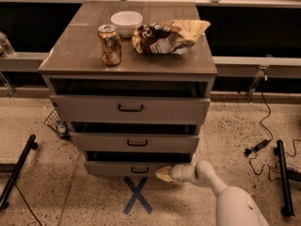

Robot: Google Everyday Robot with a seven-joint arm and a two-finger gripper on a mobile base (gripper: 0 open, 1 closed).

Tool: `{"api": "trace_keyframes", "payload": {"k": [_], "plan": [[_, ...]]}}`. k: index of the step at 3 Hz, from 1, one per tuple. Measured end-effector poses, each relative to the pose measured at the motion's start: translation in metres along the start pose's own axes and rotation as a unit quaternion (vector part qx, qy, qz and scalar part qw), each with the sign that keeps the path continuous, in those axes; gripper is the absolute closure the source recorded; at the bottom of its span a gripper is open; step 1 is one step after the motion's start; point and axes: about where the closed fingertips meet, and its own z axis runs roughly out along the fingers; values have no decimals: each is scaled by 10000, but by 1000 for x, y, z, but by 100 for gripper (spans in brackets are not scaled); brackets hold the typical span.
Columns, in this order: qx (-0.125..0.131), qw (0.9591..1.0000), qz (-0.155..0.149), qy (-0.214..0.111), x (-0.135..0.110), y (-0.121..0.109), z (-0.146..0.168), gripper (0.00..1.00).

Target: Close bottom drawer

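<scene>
Just beyond the tan-tipped white pincer (164, 174), grip shut, the grey laminate bottom drawer (108, 168) stands ajar, front running crosswise.

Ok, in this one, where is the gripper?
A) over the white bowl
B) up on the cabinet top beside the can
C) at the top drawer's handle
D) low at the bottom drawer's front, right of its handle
D: the gripper is down near the floor at the front of the bottom drawer, just right of its handle, well below the top drawer and the can.
</scene>
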Motion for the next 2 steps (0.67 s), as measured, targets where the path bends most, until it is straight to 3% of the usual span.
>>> {"api": "trace_keyframes", "payload": {"k": [1,2], "plan": [[-13,10000,-14,-62,-5,-18,7,100],[4,10000,-2,-75,0,-16,0,100]]}}
